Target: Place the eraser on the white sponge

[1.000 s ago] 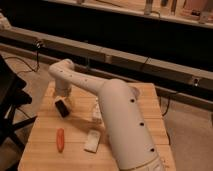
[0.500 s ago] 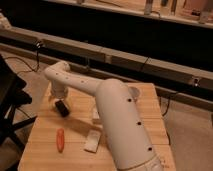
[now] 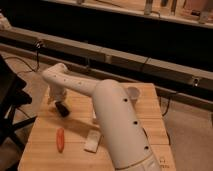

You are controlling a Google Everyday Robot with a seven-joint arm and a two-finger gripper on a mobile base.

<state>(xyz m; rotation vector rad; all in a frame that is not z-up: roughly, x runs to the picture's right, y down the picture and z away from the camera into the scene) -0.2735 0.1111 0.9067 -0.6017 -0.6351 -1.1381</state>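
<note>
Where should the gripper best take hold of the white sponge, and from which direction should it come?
Judging by its pose, from above: the white sponge lies flat on the wooden table, so pinch across its narrow width, on the two long edges. The gripper is farther back, left of the arm, beyond the orange carrot-shaped object.

I seem to be in a lab or workshop: my hand (image 3: 61, 106) hangs over a bare wooden tabletop (image 3: 150, 125) on a concrete floor. Behind the tabletop run long dark benches (image 3: 115, 52) trailing black cables (image 3: 167, 100) (a black stand (image 3: 10, 107) sits left of it).
</note>
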